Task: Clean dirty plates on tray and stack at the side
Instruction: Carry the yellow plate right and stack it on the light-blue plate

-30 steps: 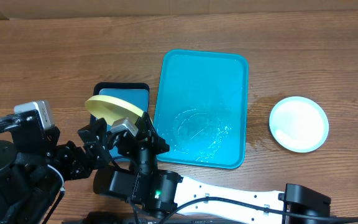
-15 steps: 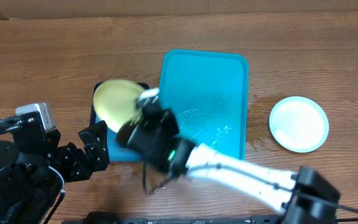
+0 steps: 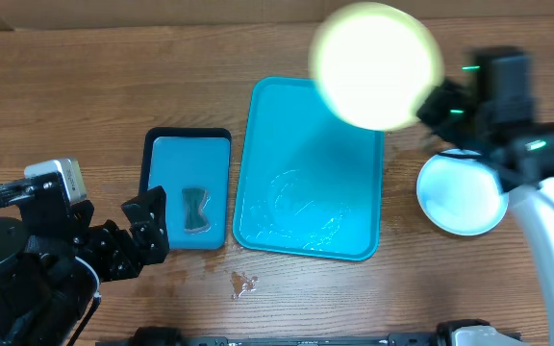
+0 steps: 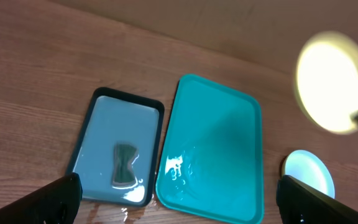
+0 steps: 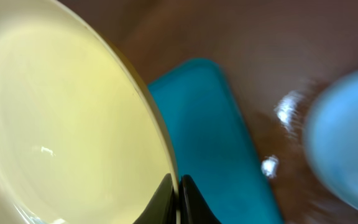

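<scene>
My right gripper [image 3: 433,102] is shut on the rim of a yellow-green plate [image 3: 377,65] and holds it raised, blurred, over the far right corner of the turquoise tray [image 3: 296,135]. In the right wrist view the fingers [image 5: 178,194] pinch the plate's edge [image 5: 61,118] above the tray [image 5: 222,143]. A light blue plate [image 3: 463,192] lies on the table right of the tray and also shows in the right wrist view [image 5: 347,137]. The tray is wet and holds no plate. My left gripper [image 3: 147,235] is open and empty at the near left, as the left wrist view [image 4: 179,190] shows.
A smaller dark-rimmed blue tray [image 3: 162,159] left of the turquoise tray holds water and a dark bow-shaped sponge [image 3: 196,210]. A small puddle [image 3: 241,282] lies on the wood in front of the trays. Cardboard runs along the far edge.
My right arm swung from the small tray at the left across to the far right, carrying the yellow-green plate up and over the turquoise tray. The left arm has not moved.
</scene>
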Controlling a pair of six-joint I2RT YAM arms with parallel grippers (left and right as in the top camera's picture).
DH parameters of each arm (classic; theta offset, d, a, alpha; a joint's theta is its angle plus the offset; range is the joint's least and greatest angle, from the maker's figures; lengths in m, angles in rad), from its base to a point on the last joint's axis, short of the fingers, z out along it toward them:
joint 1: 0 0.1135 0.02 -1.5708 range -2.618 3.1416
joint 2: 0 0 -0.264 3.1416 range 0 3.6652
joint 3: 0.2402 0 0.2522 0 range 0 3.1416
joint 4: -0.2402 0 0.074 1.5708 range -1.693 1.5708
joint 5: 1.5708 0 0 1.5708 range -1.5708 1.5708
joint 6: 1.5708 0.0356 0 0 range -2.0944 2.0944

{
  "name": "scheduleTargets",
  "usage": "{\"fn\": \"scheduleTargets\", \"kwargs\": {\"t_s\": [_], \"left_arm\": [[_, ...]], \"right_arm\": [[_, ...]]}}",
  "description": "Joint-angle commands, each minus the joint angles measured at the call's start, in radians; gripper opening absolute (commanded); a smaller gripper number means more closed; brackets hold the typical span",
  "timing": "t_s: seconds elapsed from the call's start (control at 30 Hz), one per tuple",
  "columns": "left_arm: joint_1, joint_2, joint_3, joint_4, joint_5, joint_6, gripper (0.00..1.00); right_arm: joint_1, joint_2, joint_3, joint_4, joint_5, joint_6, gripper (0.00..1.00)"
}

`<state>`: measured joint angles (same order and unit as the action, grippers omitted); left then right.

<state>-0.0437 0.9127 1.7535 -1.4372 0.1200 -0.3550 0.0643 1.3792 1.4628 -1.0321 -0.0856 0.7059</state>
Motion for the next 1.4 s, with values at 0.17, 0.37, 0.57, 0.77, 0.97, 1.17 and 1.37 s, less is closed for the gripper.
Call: {"fn": "scheduleTargets", "kwargs": {"t_s": [0.17, 0.37, 0.57, 0.77, 0.97, 1.17, 1.37], "left_arm": [[0.004, 0.002, 0.009, 0.000, 0.000, 0.019, 1.00], [0.004, 0.002, 0.009, 0.000, 0.001, 0.019, 1.00], [0.004, 0.002, 0.009, 0.000, 0.000, 0.019, 1.00], [0.004, 0.002, 0.009, 0.000, 0.000, 0.019, 1.00], [0.004, 0.002, 0.009, 0.000, 0.000, 0.019, 1.00], [0.004, 0.002, 0.009, 0.000, 0.000, 0.019, 1.00], [0.004, 0.002, 0.009, -0.003, 0.000, 0.019, 1.00]], "right_arm": [[-0.441, 0.146, -0.167, -0.175, -0.091, -0.189, 0.04], [-0.586, 0.163, -0.404, -0.046, -0.088, -0.190, 0.10], [-0.632, 0.146, -0.451, -0.066, -0.135, -0.271, 0.35], [-0.584, -0.067, -0.401, -0.132, -0.450, -0.494, 0.61], [-0.402, -0.394, -0.369, -0.195, -0.664, -0.643, 1.00], [-0.226, -0.647, -0.369, -0.195, -0.678, -0.530, 0.99], [-0.195, -0.731, -0.369, -0.186, -0.571, -0.531, 1.00]]}}
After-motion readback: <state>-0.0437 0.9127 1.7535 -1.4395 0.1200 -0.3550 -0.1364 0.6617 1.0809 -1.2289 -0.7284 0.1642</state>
